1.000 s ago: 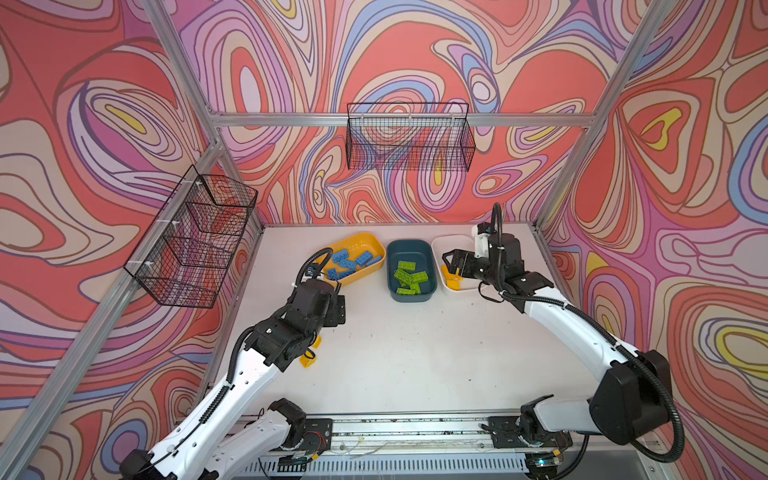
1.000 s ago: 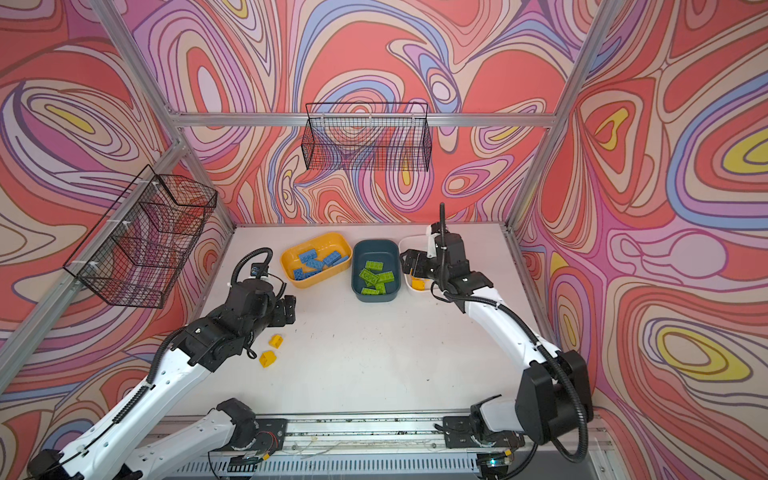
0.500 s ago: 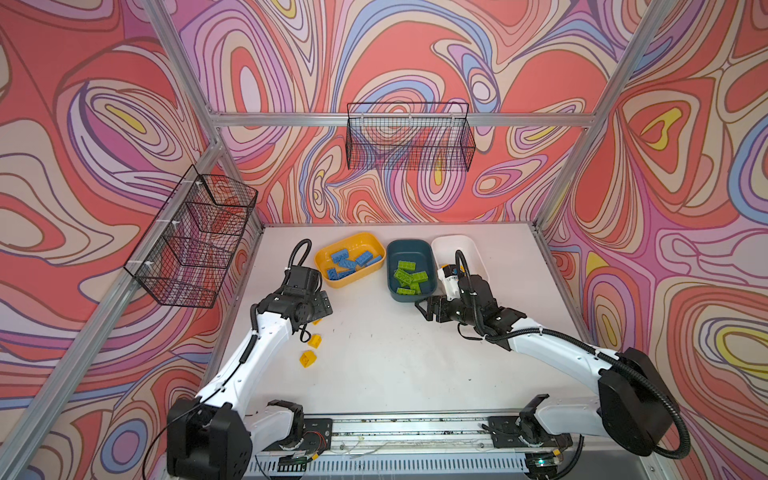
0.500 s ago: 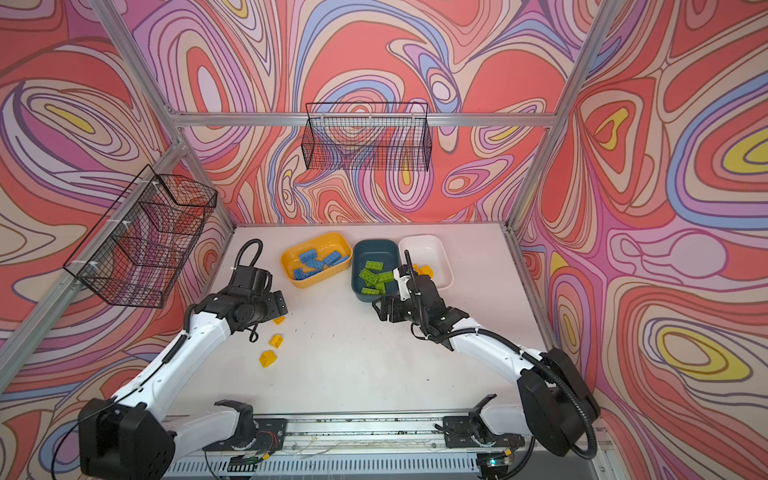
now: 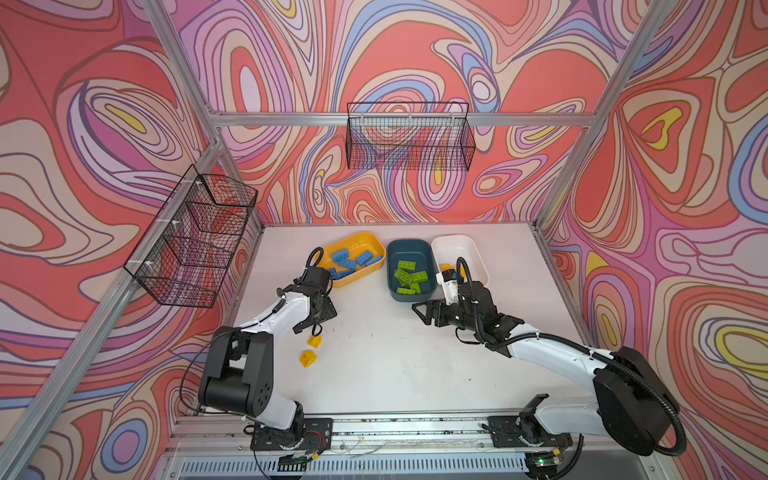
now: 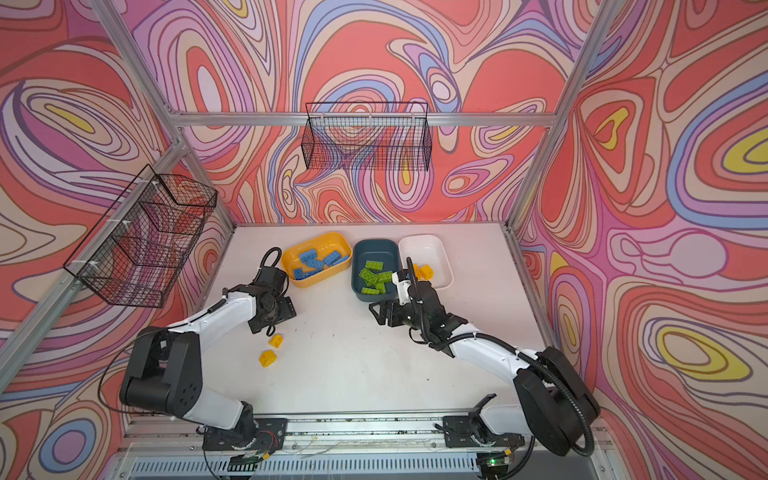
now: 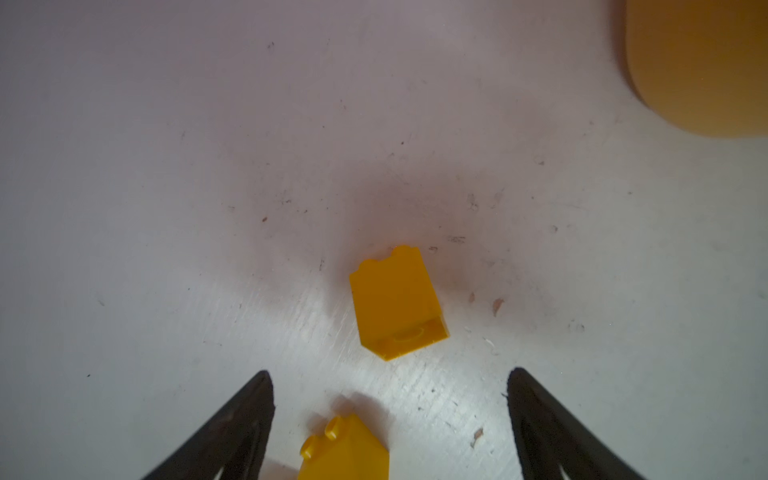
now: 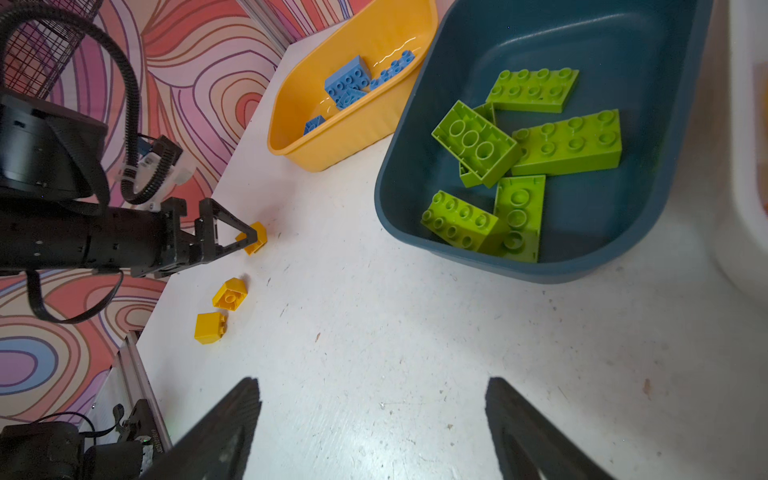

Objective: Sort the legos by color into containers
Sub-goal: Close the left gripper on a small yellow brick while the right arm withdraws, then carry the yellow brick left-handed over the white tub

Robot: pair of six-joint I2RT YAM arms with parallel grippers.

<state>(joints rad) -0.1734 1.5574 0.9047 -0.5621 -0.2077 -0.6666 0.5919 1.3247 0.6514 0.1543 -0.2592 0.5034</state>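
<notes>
left fingers (image 7: pixel 232 432) apart, empty, by three loose yellow legos (image 8: pixel 230 294) near bench (image 5: pixel 395 365) left edge; right fingers (image 8: pixel 224 436) apart, empty, near teal tub (image 8: pixel 407 174) front; blue legos (image 8: pixel 347 81) in yellow tub (image 8: pixel 353 137), green legos (image 8: pixel 567 141) in teal

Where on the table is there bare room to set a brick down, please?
The widest bare patch of the table lies between the right gripper, the loose yellow bricks and the front rail. A narrower strip runs behind the yellow tub, teal tub and white tub. It is crowded around the left gripper, by those bricks.
</notes>
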